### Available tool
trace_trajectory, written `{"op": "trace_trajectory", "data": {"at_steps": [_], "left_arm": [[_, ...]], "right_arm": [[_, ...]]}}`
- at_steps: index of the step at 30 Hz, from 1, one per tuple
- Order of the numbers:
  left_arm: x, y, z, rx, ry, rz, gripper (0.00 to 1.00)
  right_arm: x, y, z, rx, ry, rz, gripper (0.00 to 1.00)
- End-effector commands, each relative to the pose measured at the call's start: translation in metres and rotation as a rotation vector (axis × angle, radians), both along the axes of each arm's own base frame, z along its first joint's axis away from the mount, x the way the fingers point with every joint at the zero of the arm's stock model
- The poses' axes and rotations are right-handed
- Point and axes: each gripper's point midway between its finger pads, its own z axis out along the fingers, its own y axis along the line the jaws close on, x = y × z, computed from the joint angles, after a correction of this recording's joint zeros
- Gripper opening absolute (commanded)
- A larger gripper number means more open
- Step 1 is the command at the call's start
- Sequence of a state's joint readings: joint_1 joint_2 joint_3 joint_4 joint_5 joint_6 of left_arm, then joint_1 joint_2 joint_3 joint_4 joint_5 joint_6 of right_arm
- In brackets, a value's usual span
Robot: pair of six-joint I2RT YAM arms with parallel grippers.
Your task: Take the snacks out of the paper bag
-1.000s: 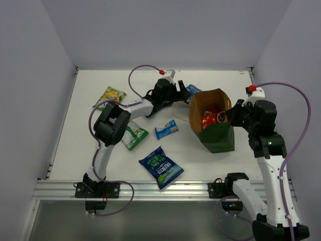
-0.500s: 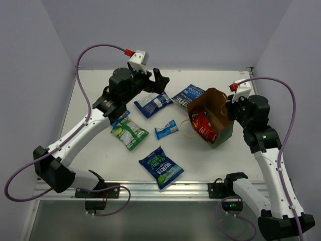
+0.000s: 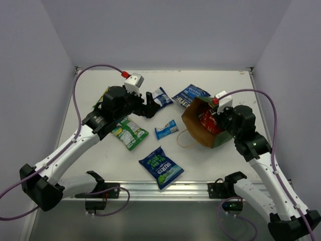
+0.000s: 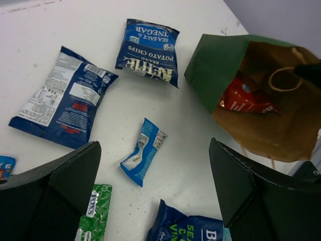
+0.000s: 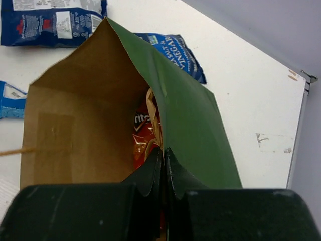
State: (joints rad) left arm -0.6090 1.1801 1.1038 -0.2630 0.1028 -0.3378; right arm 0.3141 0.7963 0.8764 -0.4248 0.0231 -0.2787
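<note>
The paper bag (image 3: 199,134) lies tipped toward the left, its mouth open. A red-orange snack (image 3: 207,122) shows inside it. My right gripper (image 3: 219,118) is shut on the bag's green wall (image 5: 186,120), with the kraft inside (image 5: 75,125) and the red packet (image 5: 142,139) beside its jaws. My left gripper (image 3: 149,106) hangs open and empty above the table, left of the bag (image 4: 224,59). Outside the bag lie a dark blue crisp bag (image 4: 62,103), a Kettle bag (image 4: 148,50), a small blue bar (image 4: 143,150), a green-white packet (image 3: 129,132) and a blue Burts bag (image 3: 160,166).
A yellow-green packet (image 3: 105,95) peeks out behind the left arm. One twisted cord handle (image 3: 183,138) sticks out in the air from the bag's mouth. White walls close in the table on three sides; a metal rail (image 3: 150,187) runs along the near edge.
My left gripper has drawn back from the bag to the left and risen. My right gripper has tipped the bag further left.
</note>
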Motion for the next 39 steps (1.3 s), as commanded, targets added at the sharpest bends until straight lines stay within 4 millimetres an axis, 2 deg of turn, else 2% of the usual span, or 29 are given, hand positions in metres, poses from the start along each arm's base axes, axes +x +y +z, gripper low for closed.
{"op": "trace_trajectory", "data": {"at_steps": [1,4,5,6,8,9,11,13,19,20,22,23,27,28,35,37,39], "left_arm": [[-0.019,-0.009,0.021,-0.105,0.011,-0.056,0.95],[-0.03,-0.028,0.022,-0.152,0.054,-0.104,0.94],[-0.034,-0.037,0.03,-0.188,0.071,-0.115,0.94],[-0.041,-0.054,0.026,-0.197,0.101,-0.15,0.93],[-0.048,-0.076,0.034,-0.249,0.135,-0.169,0.93],[-0.056,-0.095,0.034,-0.264,0.159,-0.2,0.91],[-0.059,-0.115,0.038,-0.333,0.224,-0.216,0.89],[-0.058,-0.142,0.026,-0.356,0.302,-0.223,0.86],[-0.045,-0.174,-0.002,-0.354,0.372,-0.205,0.79],[-0.04,-0.181,-0.018,-0.331,0.387,-0.192,0.79],[-0.035,-0.186,-0.033,-0.307,0.403,-0.177,0.77],[-0.033,-0.19,-0.049,-0.292,0.432,-0.163,0.76],[-0.03,-0.201,-0.076,-0.258,0.465,-0.141,0.74],[-0.027,-0.211,-0.075,-0.275,0.451,-0.153,0.74],[-0.02,-0.236,-0.098,-0.273,0.471,-0.136,0.75],[-0.018,-0.244,-0.107,-0.266,0.48,-0.131,0.76],[-0.015,-0.251,-0.108,-0.272,0.484,-0.135,0.81]], "right_arm": [[-0.002,0.006,-0.002,-0.011,-0.039,0.016,0.0],[-0.007,0.009,-0.021,-0.007,0.035,0.03,0.0],[-0.009,0.011,-0.023,-0.001,0.042,0.036,0.0],[-0.01,0.012,-0.025,0.012,0.045,0.034,0.0],[-0.01,0.012,-0.026,0.029,0.047,0.026,0.0],[-0.01,0.012,-0.026,0.051,0.052,0.009,0.0],[-0.01,0.017,-0.023,0.08,0.065,0.017,0.0],[-0.01,0.022,-0.011,0.155,0.081,-0.006,0.0],[-0.013,0.035,-0.004,0.286,0.123,-0.007,0.0],[-0.014,0.036,-0.003,0.305,0.132,-0.012,0.0],[-0.014,0.038,-0.003,0.343,0.147,-0.029,0.0],[-0.015,0.038,-0.004,0.363,0.157,-0.042,0.0],[-0.017,0.041,-0.009,0.403,0.185,-0.061,0.0],[-0.017,0.041,-0.009,0.409,0.186,-0.065,0.0],[-0.017,0.055,-0.004,0.527,0.217,-0.051,0.0],[-0.016,0.058,-0.003,0.561,0.231,-0.057,0.0],[-0.016,0.062,-0.004,0.577,0.242,-0.05,0.0]]}}
